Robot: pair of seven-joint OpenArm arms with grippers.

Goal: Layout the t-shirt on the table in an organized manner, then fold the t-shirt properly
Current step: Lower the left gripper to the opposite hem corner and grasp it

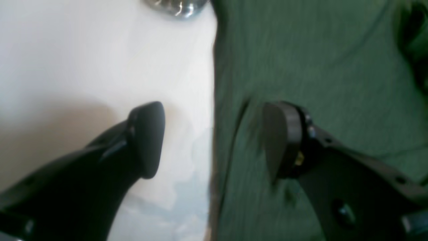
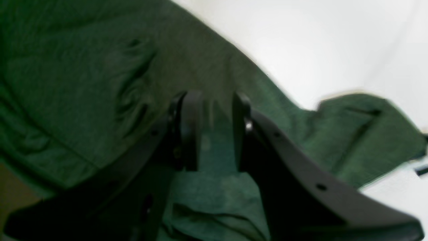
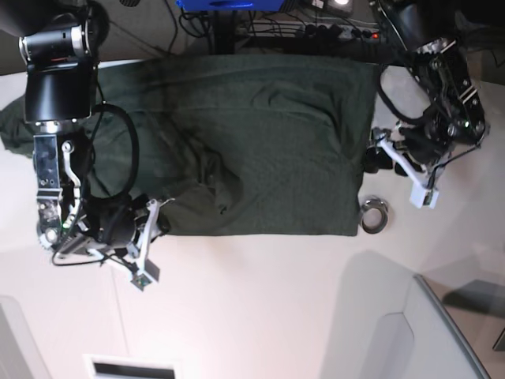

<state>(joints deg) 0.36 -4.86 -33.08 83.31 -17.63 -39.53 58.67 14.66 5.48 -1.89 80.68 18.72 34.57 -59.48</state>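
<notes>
The dark green t-shirt (image 3: 260, 142) lies spread on the white table (image 3: 276, 316), with a wrinkled bunch near its front left. My left gripper (image 3: 371, 162) is at the shirt's right edge. It stands open (image 1: 214, 110), one finger over bare table (image 1: 83, 50) and the other over the cloth (image 1: 317, 67). My right gripper (image 3: 162, 221) is at the shirt's front left corner. In the right wrist view its jaws (image 2: 215, 100) stand a little apart, with green cloth (image 2: 83, 83) lying in the narrow gap and bunched below them.
A small metal ring (image 3: 373, 215) lies on the table just off the shirt's front right corner, also seen as the ring (image 1: 175, 6) in the left wrist view. Cables and a power strip (image 3: 316, 30) run along the far edge. A grey panel (image 3: 442, 332) fills the near right.
</notes>
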